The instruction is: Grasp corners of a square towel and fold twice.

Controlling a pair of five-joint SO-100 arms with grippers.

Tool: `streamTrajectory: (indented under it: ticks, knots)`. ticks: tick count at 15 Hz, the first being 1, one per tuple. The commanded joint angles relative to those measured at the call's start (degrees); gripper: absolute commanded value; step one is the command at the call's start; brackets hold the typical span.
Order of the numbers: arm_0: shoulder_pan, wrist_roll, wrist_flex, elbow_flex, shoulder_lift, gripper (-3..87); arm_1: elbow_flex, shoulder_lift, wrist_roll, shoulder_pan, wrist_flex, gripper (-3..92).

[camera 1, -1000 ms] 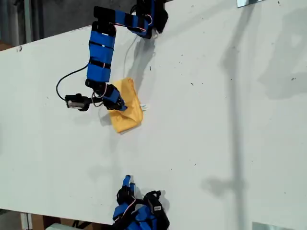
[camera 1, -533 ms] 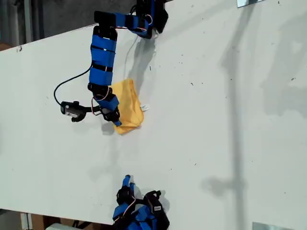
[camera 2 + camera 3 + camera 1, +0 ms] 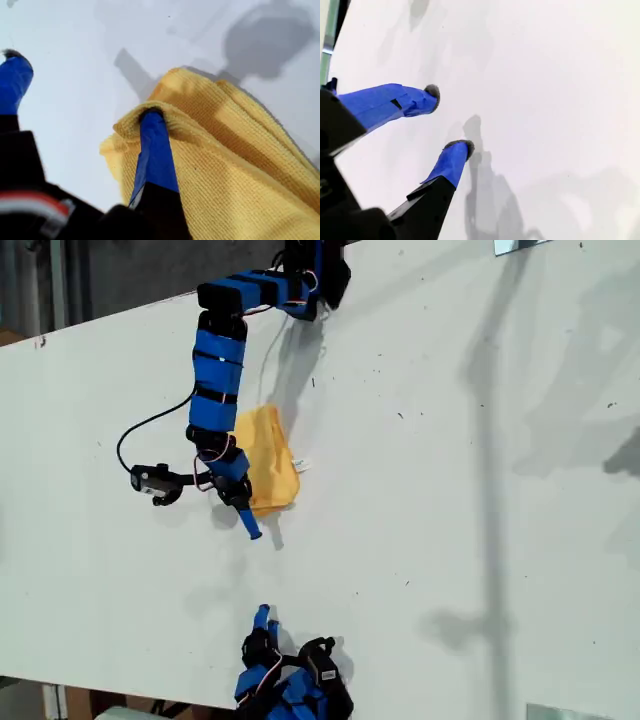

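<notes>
Towel (image 3: 268,462) first: a soft yellow-orange cloth, already doubled into a narrow bundle, lying on the white table (image 3: 450,490) toward the exterior view's left, just under the arm reaching down from that view's top. A small white tag (image 3: 303,464) sticks out of its edge on the exterior view's right.

Next in size is that arm, which I judge to be my first, since my first wrist view shows the same yellow cloth at its jaws. My first gripper (image 3: 82,90) has its jaws wide apart. One blue finger (image 3: 155,150) is poised above a rolled fold of the towel, its tip uncovered; the other finger (image 3: 14,82) stands clear over bare table, touching nothing. So the cloth is neither hooked nor pinched.

My second gripper (image 3: 449,119) sits low at the exterior view's bottom edge, well apart from the towel, jaws parted over bare table and holding nothing.

Handling, as I judge it: the cloth is light and limp with a looped, grippy weave, so it will sag and drag rather than slide, and layers may peel apart if only one is caught. The best hold looks like a hemmed corner (image 3: 262,510), where the stitching gives the jaws something firmer, taking all layers at once.
</notes>
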Motion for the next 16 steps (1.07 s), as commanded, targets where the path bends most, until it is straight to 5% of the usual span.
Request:
streamTrajectory:
  ticks: [1,4,5,11,16]
  knots:
    - [0.2,-0.2,0.8,-2.0,0.2,17.2,-4.4,6.5,-0.9,2.2,4.4,46.2]
    - [0.0,-0.2,0.8,-1.9,0.2,17.2,-10.0,5.9,2.0,6.4,23.9,44.1]
    - [-0.1,-0.1,0.7,-1.9,0.2,17.2,-16.2,2.3,5.4,8.2,36.5,45.7]
    - [-0.2,-0.1,0.7,-1.9,0.2,17.2,-15.6,14.1,-1.1,3.7,37.4,44.6]
    - [-0.1,-0.3,0.9,-1.8,0.5,17.1,1.2,14.6,4.7,6.5,33.4,35.9]
